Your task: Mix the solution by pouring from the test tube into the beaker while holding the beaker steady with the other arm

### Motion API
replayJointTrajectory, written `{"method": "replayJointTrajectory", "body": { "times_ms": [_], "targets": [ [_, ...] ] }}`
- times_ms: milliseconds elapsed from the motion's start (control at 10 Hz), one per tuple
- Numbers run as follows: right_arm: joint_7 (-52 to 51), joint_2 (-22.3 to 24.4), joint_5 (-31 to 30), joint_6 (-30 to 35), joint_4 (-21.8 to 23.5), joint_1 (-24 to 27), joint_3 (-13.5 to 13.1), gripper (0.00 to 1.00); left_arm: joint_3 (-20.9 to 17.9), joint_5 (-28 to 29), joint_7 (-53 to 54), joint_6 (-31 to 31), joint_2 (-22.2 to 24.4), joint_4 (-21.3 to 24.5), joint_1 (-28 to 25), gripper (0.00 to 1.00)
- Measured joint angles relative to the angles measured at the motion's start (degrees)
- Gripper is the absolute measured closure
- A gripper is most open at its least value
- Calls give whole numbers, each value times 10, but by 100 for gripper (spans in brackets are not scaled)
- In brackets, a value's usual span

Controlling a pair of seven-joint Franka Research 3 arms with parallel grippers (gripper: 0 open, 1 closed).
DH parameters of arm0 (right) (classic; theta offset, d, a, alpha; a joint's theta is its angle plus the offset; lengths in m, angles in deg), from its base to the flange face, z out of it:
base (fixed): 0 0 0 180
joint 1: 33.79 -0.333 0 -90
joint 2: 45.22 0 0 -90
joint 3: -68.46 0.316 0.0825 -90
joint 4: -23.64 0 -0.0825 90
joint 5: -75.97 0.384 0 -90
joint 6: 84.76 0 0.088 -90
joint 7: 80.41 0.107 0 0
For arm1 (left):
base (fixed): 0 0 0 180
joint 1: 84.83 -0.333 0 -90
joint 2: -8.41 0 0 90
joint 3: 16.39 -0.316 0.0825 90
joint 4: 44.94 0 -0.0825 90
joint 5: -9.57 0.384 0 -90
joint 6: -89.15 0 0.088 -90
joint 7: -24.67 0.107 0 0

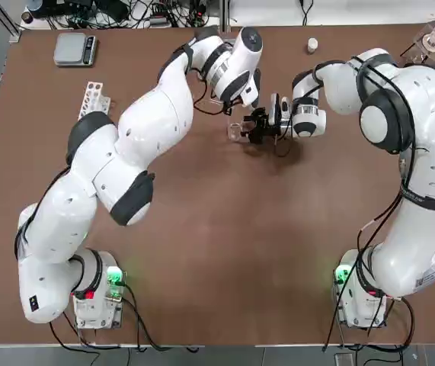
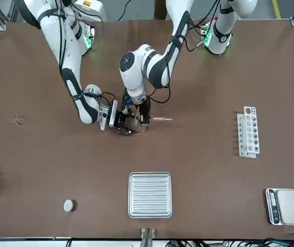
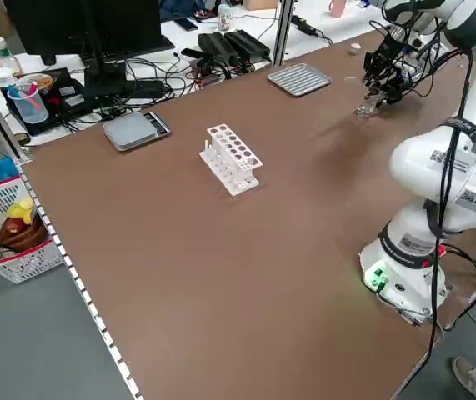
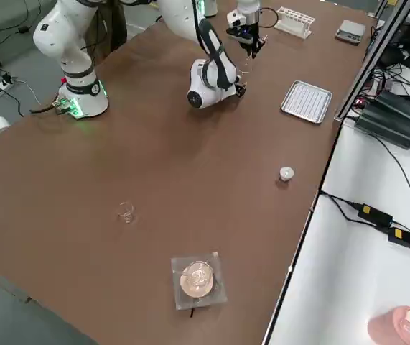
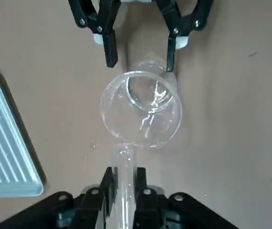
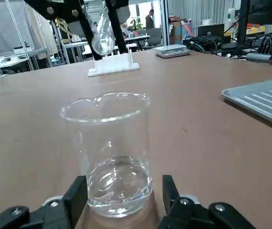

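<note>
The beaker (image 6: 108, 152), a clear glass cup with a little clear liquid in its bottom, stands on the brown table (image 1: 225, 252) at the centre back. My right gripper (image 6: 121, 195) is shut on its base, one finger on each side; seen from overhead, the right gripper (image 1: 261, 126) reaches in beside the beaker (image 1: 235, 131). Just above it, my left gripper (image 5: 124, 174) is shut on the slim test tube (image 5: 125, 164), which lies tilted almost flat with its mouth at the beaker's rim (image 5: 140, 109). The front view shows the test tube (image 2: 162, 119) sticking out sideways.
A white perforated rack (image 1: 94, 97) stands to the left, and a grey scale (image 1: 75, 49) lies at the back left. Beyond the beaker lies a ribbed metal tray (image 2: 150, 194). A small white cap (image 1: 312, 45) and a flask on a stand (image 1: 433, 38) are at the back right.
</note>
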Motion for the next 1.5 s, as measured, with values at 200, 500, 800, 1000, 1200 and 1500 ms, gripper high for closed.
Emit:
{"method": "replayJointTrajectory", "body": {
  "times_ms": [200,500,800,1000,1200,1500],
  "targets": [
    [0,2,0,0,0,1,0,28,-1,-58,3,6,11,-6,-29,78],
    [0,3,0,0,0,5,1,24,-1,-133,97,15,46,-7,-105,78],
    [1,3,1,0,0,10,5,15,33,-177,249,17,80,-8,-205,78],
    [1,4,1,1,0,12,6,12,88,-184,335,49,112,-8,-299,78],
    [1,4,2,1,0,14,7,7,198,-185,427,85,133,-5,-447,78],
    [4,7,3,0,1,16,8,1,399,-185,533,95,129,23,-685,78]
  ]
}}
